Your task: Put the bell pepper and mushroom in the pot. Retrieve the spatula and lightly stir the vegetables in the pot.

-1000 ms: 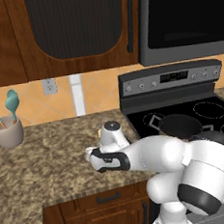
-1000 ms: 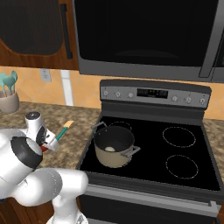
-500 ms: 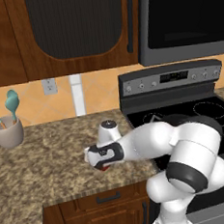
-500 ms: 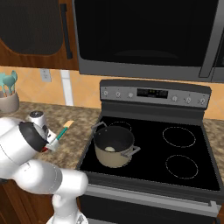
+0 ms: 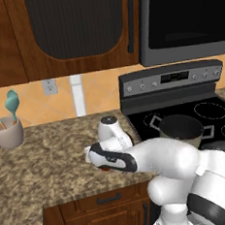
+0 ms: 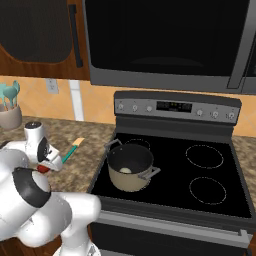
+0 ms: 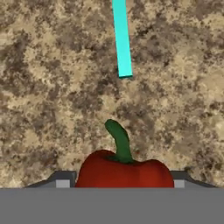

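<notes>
Pepper pickup is judged to be the step in hand. The glossy red bell pepper with green stem [image 7: 124, 171] is seen in the hand view low betw. the two dark finger tips of the gripper [image 7: 124, 180], one tip at each side of it, on the speckled brown granite counter [image 7: 52, 87]. The fingers seem to be closed onto the pepper's flanks, but the contact itself is cut off by the lower edge, so a firm pinch cannot be confirmed. In the right base view a bit of red [image 6: 44, 169] is visible under the white hand, w/ the slim teal-handled spatula with tan-orange blade [image 6: 71, 150] lying just beside on the counter; its teal handle end [image 7: 121, 39] points toward the pepper in the hand view. The round beige pot with dark inside and grey loop handles [image 6: 131, 170] stands on the black stove top [image 6: 210, 180], apart from the hand, and a pale small lump, prob. the mushroom [image 6: 126, 170], is already inside. Risks, as judged: the pepper is rounded and glossy, so it may slip or roll out if lifted w/ an off-centre grip; the spatula may be knocked away if the hand swings low toward the pot; the pot rim or near handle may be hit if the carry is too low.
</notes>
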